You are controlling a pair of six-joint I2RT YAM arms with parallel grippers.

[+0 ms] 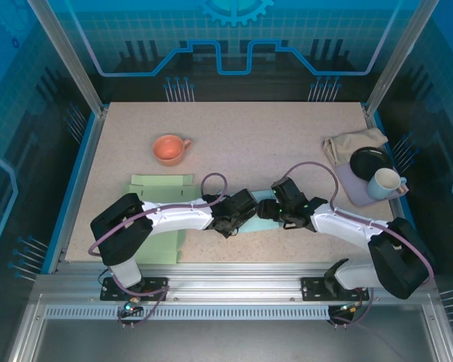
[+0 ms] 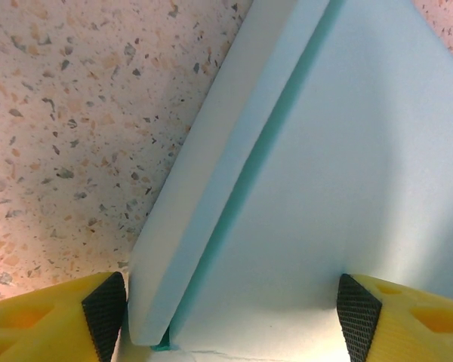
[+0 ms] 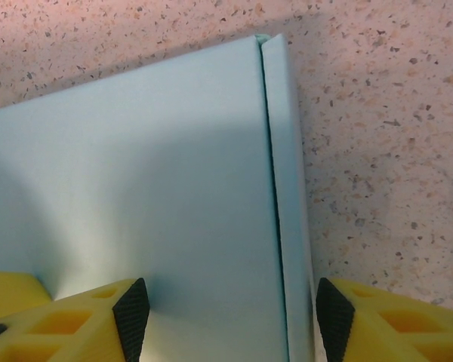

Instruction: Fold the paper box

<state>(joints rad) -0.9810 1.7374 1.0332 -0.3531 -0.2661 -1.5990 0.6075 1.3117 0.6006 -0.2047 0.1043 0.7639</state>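
Arms meeting over a pale blue paper box [image 1: 251, 228] at the near middle of the speckled surface [image 1: 249, 136].
From above, left pincer [image 1: 240, 213] and right pincer [image 1: 270, 207] face each other over it. Left wrist: left pincer [image 2: 230, 313] spread apart, straddling the folded flap of the paper box [image 2: 347, 188]. Right wrist: right pincer [image 3: 230, 317] spread apart across the edge fold of the paper box [image 3: 158, 181].

From above, the left tool [image 1: 247, 210] and right tool [image 1: 269, 209] cover most of the paper box [image 1: 265, 197] near the middle of the worktop's near edge; pale slivers peek out. Both wrist views crop the box at their borders and cut the yellow fingers [image 2: 38, 324] at the bottom. The left arm hides part of the green sheet [image 1: 160, 187].
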